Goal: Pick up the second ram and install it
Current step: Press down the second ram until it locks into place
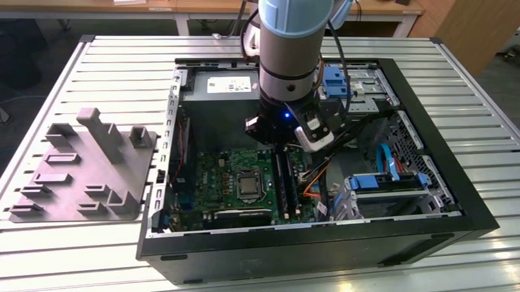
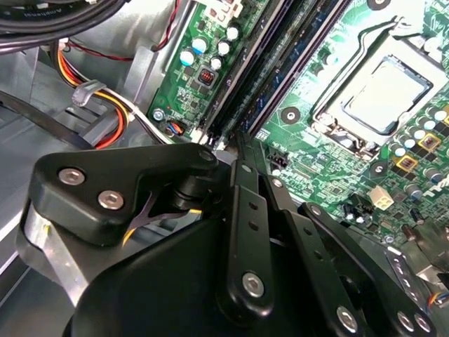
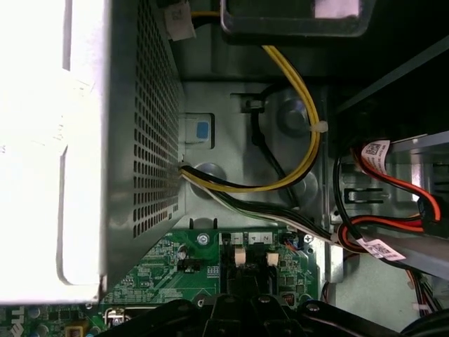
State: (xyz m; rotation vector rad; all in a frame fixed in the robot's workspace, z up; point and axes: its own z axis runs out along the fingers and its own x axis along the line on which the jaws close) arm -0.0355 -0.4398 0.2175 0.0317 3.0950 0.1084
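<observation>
Exterior view: gripper (image 1: 286, 145) low inside open PC case (image 1: 422, 219), directly over RAM slots (image 1: 284, 179) of green motherboard (image 1: 223, 176). Second ram (image 2: 275, 77) seated in slot, just beyond fingertips. Finger state: closed.

A slatted metal table (image 1: 97, 67) carries an open black computer case (image 1: 325, 243) lying on its side, and just beside the case, on the exterior view's left, rests a grey moulded fixture plate (image 1: 81, 176) with upright blocks
</observation>
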